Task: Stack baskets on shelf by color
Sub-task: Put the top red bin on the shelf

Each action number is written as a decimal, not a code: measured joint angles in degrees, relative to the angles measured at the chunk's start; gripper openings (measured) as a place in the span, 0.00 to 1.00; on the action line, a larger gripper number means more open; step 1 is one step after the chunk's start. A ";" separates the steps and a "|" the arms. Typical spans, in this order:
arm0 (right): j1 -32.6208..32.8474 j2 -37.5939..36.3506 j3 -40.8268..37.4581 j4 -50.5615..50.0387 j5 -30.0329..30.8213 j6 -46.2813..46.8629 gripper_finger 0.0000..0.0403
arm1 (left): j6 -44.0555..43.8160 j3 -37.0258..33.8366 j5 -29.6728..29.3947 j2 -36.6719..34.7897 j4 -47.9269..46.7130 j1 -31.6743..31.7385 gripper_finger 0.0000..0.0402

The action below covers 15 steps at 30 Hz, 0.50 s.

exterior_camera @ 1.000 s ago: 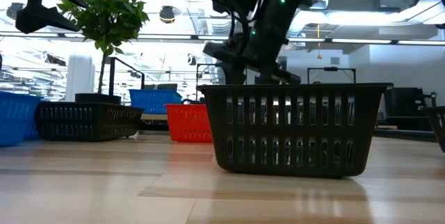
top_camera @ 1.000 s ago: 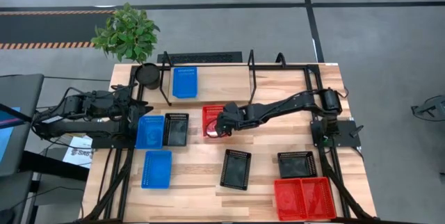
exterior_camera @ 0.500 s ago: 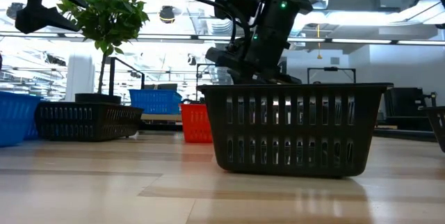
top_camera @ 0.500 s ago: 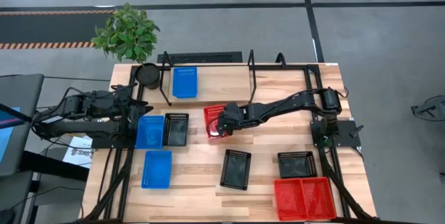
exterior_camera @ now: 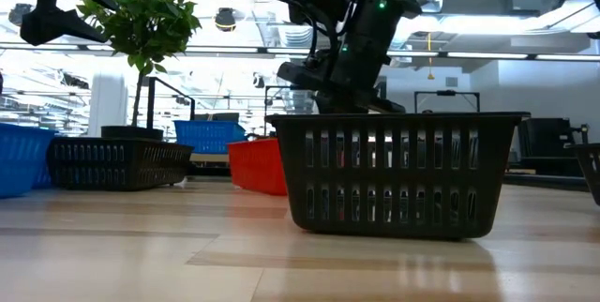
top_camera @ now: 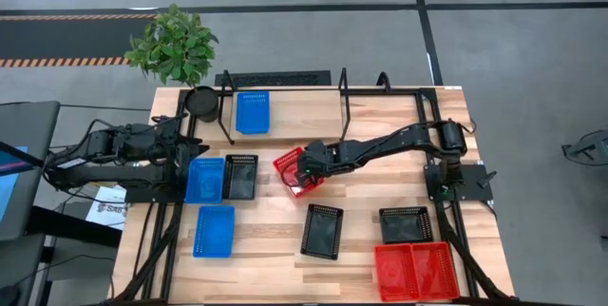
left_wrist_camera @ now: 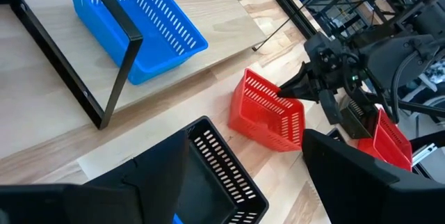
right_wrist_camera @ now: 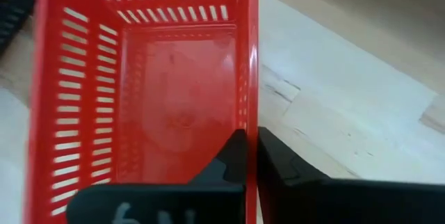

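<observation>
Right claw (top_camera: 306, 175) pinches a red perforated plastic basket (top_camera: 291, 166) by its rim.
The basket sits turned at an angle, resting on the table, mid-table (top_camera: 361, 216) near the light-wood shelf (top_camera: 304, 106); left claw (top_camera: 186, 151) spread.

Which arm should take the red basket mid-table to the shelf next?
Right. Its tool is already shut on the red basket wall, basket turned at an angle. The left tool waits open by the blue basket.
</observation>
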 joint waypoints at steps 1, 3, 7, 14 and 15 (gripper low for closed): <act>-0.02 -0.18 0.15 -0.27 -0.03 -0.40 0.06 | 0.00 0.00 0.00 0.00 -0.01 0.00 0.67; -0.22 -0.33 1.27 -0.25 0.01 -1.62 0.04 | 0.00 0.00 0.00 0.01 -0.01 0.00 0.67; -0.90 -2.50 3.01 0.08 0.02 -3.98 0.02 | 0.00 0.00 0.01 0.01 0.01 0.00 0.67; -3.28 -7.99 2.99 -0.42 2.58 -5.32 0.05 | 0.02 0.00 0.00 -0.01 0.01 0.00 0.67; -3.70 -8.73 3.00 0.27 3.43 -5.35 0.05 | 0.02 0.00 0.00 0.01 0.01 0.00 0.67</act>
